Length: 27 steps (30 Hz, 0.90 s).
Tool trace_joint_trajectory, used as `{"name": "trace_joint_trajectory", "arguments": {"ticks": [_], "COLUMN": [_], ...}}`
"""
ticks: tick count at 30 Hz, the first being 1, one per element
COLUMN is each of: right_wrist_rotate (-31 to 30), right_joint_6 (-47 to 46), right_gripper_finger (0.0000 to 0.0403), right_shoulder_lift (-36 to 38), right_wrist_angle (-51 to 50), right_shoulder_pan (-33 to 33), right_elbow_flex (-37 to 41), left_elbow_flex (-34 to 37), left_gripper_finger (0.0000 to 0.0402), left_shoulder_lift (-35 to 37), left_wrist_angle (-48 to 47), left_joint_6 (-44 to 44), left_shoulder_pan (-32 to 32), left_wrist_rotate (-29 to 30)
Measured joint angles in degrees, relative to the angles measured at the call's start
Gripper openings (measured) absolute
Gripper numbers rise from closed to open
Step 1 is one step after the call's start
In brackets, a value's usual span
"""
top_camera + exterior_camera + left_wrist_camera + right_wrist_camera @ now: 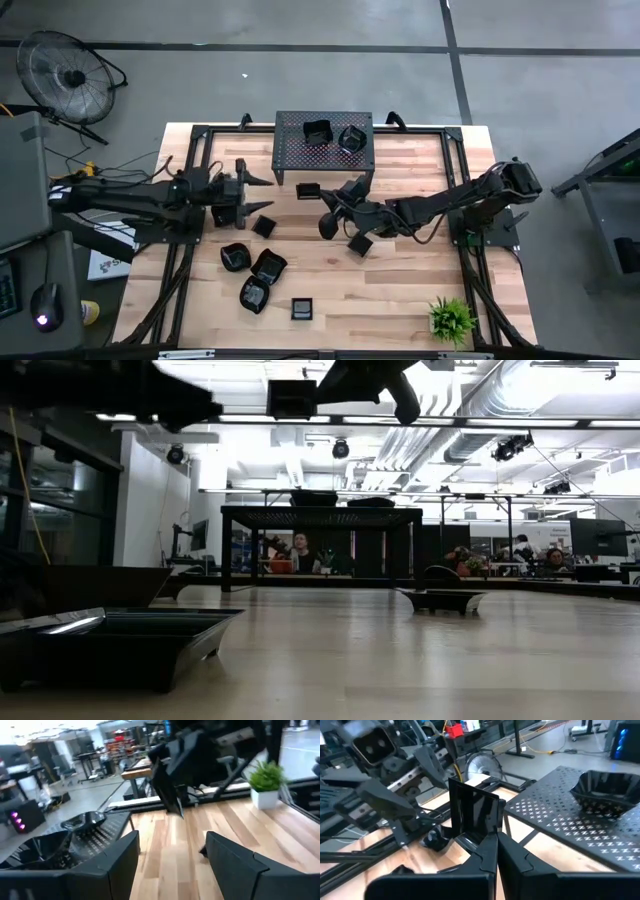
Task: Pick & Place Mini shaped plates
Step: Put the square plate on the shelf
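My right gripper (320, 197) is shut on one small glossy black square plate (308, 190) in the air just near of the black perforated stand (323, 165). Two more plates (317, 132) (351, 138) rest on the stand's top. My left gripper (264, 193) is open and hovers left of the held plate, touching nothing; its fingers frame bare table in the left wrist view (172, 840). Several other plates lie flat on the wood: one (263, 226) below my left gripper, one (360, 243) under my right arm, and others (253, 295) toward the near edge. My right gripper (496, 842) pinches the square plate by one rim edge (476, 836) between its two fingers. The fingers reach level from the table's right. The plate stands on edge beyond the fingertips, its face (472, 812) upright, lifted clear of the table (292, 398).
The stand (320, 515) is on legs at the table's far middle. A potted green plant (451, 318) sits at the near right corner. A fan (62, 75) is on the floor beyond the far left corner. People sit in the room behind.
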<state>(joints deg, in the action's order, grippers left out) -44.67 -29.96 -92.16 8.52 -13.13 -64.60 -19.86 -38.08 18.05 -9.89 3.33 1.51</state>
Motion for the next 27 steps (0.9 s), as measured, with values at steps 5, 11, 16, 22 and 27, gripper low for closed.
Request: {"name": "trace_joint_trajectory", "arguments": {"ticks": [5,11,16,22,27], "right_wrist_rotate": [-0.75,-1.82,-0.63,6.68,14.66], "right_joint_6": [2.09,3.10,-3.13,-14.67,-21.56], "right_gripper_finger": [0.0000,0.0000,0.0000,0.0000,0.0000], "right_shoulder_lift": [0.00,0.00,0.00,0.00,0.00], "right_wrist_angle": [-0.12,-1.70,-6.88,-12.23,-12.86], "right_shoulder_pan": [0.00,0.00,0.00,0.88,2.28], "right_elbow_flex": [0.02,0.02,0.03,0.04,0.04], "left_elbow_flex": [-4.69,-8.00,-10.19,-13.69,-17.28], "left_gripper_finger": [0.0227,0.0227,0.0227,0.0227,0.0227], "left_shoulder_lift": [-7.67,-14.83,-16.47,-16.44,-16.45], "left_wrist_angle": [-0.13,-0.18,-0.20,-2.87,-12.95], "left_joint_6": [11.52,13.04,1.63,-21.44,-40.16], "left_shoulder_pan": [0.02,0.02,0.00,0.00,-1.21], "left_wrist_rotate": [4.02,1.47,-5.46,-14.40,-13.04]}}
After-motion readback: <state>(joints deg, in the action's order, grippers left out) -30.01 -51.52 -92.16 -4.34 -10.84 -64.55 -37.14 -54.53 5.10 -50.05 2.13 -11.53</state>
